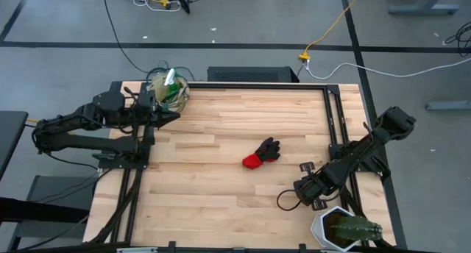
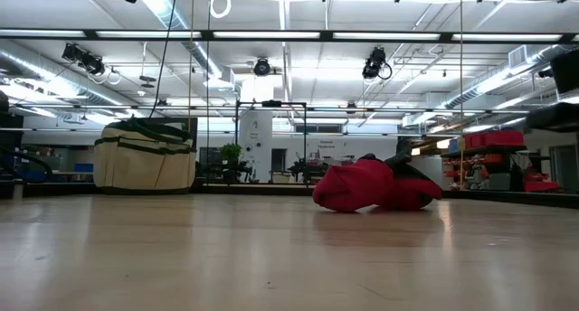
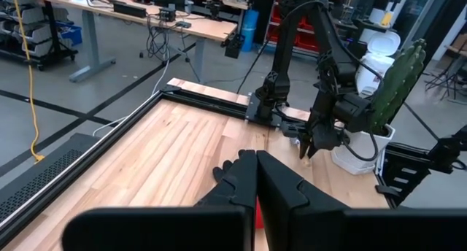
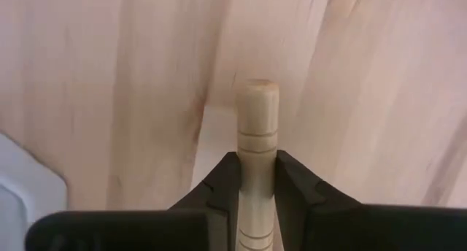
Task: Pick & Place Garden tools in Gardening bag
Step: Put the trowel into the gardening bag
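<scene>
The right gripper [image 4: 248, 179] has its fingers clenched on the wooden handle of 1 hand trowel [image 4: 255, 134], low over the tabletop [image 1: 221, 135] beside the white cactus pot [image 1: 346, 229]. To do this step well, it should lift clear of the pot before crossing to the gardening bag [image 1: 168, 89], which sits far from the pot at the opposite corner. The red-and-black glove [image 1: 262, 153] lies between pot and bag. The left gripper [image 3: 255, 179], fingers pressed together on nothing, waits beside the bag. Only the right wrist view shows the grasped handle; the high view hides it.
</scene>
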Available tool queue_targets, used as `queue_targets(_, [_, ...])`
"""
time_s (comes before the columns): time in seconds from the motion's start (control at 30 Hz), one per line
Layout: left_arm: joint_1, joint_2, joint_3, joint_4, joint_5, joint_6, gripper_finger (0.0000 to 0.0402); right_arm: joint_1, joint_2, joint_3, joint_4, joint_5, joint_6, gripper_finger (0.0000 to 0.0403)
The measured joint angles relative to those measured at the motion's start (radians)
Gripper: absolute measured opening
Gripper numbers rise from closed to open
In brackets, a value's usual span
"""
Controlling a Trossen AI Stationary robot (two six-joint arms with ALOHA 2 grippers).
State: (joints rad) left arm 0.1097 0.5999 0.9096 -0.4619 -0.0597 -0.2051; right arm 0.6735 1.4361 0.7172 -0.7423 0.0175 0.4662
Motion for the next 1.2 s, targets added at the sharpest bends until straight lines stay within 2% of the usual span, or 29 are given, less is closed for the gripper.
queue_targets(0.27, [0.0, 0.0, 0.0, 0.006, 0.0, 0.006, 0.0014, -0.038, 0.0, 0.093, -0.036, 0.08, -0.009, 0.0059])
queue_targets(0.83, [0.0, 0.0, 0.0, 0.006, 0.0, 0.007, 0.0014, -0.161, -0.001, 0.193, -0.052, 0.134, -0.077, 0.0059])
queue_targets(1.2, [0.0, 0.0, 0.0, 0.005, 0.0, 0.01, 0.0014, -0.281, -0.002, 0.33, -0.05, 0.211, -0.172, 0.0059])
